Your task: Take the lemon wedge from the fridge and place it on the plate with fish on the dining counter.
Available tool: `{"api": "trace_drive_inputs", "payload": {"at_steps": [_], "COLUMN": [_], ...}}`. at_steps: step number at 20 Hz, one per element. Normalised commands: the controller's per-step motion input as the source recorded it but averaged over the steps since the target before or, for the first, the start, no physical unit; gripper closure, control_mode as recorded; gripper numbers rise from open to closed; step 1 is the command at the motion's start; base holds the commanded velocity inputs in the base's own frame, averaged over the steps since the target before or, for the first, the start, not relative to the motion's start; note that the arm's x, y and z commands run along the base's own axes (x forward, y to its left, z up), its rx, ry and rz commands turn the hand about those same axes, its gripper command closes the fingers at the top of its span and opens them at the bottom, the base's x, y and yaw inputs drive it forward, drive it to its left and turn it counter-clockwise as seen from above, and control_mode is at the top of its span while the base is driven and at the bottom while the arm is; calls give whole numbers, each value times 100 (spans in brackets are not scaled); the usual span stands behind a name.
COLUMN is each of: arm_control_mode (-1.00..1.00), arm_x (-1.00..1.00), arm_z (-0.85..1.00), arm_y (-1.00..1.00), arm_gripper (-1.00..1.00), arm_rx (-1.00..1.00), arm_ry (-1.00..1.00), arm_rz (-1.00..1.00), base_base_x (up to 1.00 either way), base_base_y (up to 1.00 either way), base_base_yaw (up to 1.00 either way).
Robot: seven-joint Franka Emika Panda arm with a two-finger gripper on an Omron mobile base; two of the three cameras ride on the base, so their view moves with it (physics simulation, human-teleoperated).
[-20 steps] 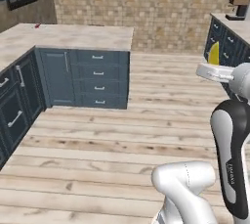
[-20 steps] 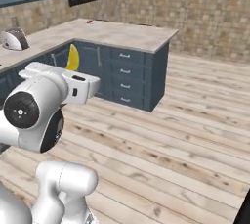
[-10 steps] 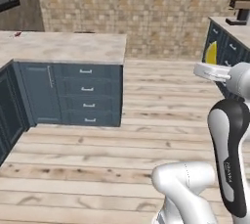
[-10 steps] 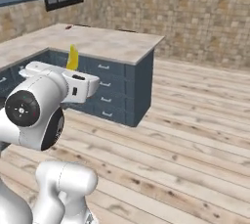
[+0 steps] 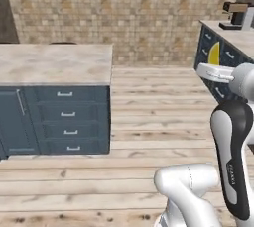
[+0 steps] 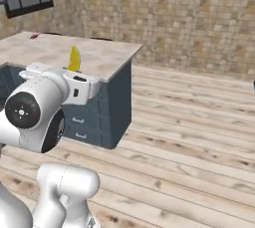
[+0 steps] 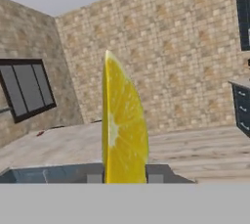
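Hand view first: your gripper [image 7: 126, 179] is clamped on the lemon wedge [image 7: 122, 127], which stands upright between the two finger tips, cut face toward the camera. From the left base view you see the wedge [image 5: 214, 54] poking up above the hand, against the dark blue cabinets on the right. The dining counter [image 6: 94, 55] on its dark blue base lies ahead to the left, with a small red fish [image 6: 34, 36] far back on it.
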Motion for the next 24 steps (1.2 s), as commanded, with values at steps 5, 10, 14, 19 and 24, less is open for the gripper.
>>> {"api": "trace_drive_inputs", "payload": {"at_steps": [5,10,14,19,24], "arm_control_mode": [100,100,100,100,100], "arm_x": [0,0,0,0,0], "arm_z": [0,0,0,0,0], "arm_y": [0,0,0,0,0], "arm_gripper": [100,100,100,100,100], "arm_rx": [0,0,0,0,0], "arm_ry": [0,0,0,0,0], "arm_rz": [0,0,0,0,0], "base_base_x": [100,100,100,100,100], "base_base_y": [-49,-50,-54,-49,-24], "base_base_yaw": [-18,-19,-22,-13,-6]}}
